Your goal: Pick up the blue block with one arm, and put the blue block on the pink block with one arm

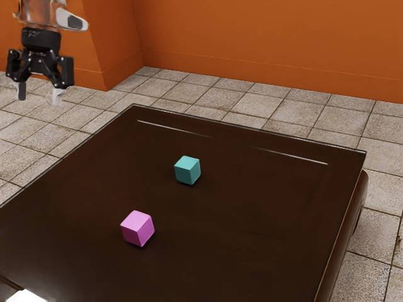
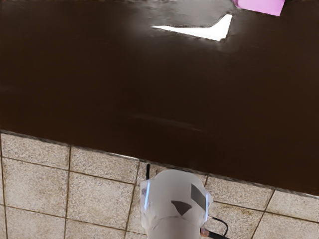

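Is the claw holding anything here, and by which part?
Nothing. The claw is open and empty, high beside the table, far from the blue block resting on it.

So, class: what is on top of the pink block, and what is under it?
Nothing sits on the pink block: its top face is bare, and the blue block stands apart. The pink block rests on the table; the patch beneath is hidden.

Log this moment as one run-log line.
hand: open, empty, raised clear of both blocks | blue block: on table, ungrasped | pink block: on table, nothing on top
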`<state>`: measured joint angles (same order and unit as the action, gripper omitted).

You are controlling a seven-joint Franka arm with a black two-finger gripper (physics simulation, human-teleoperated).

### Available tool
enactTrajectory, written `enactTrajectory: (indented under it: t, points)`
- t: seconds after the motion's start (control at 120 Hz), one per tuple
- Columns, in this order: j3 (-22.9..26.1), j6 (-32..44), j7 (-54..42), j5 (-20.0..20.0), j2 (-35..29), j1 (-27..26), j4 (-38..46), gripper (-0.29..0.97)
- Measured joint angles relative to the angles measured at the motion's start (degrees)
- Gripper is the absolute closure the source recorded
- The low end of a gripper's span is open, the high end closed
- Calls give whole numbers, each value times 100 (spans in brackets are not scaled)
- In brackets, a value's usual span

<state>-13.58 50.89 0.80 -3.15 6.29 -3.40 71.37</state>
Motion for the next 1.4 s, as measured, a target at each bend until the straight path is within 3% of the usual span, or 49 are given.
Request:
enactTrajectory:
  t: [0.15, 0.208, 0.258, 0.358, 0.508, 0.7, 1.075, 1.4]
  points:
    - [-56, 1787, 53, -36, -230, 70, 58, 0]
    - [460, 1984, 85, 92, -920, 370, -314, 0]
    - [1039, 2205, 155, 175, -1073, 632, 155, 0]
    - [1352, 3083, 269, 277, 606, 68, 537, 0]
    - [1412, 4514, 394, 414, 2358, -84, 562, 0]
    - [1125, 5946, 472, 490, 3093, 34, 471, 0]
    - [1160, 6722, 447, 566, 4283, 181, -849, 1]
    - [1164, 6686, 414, 838, 4550, 190, -792, 1]
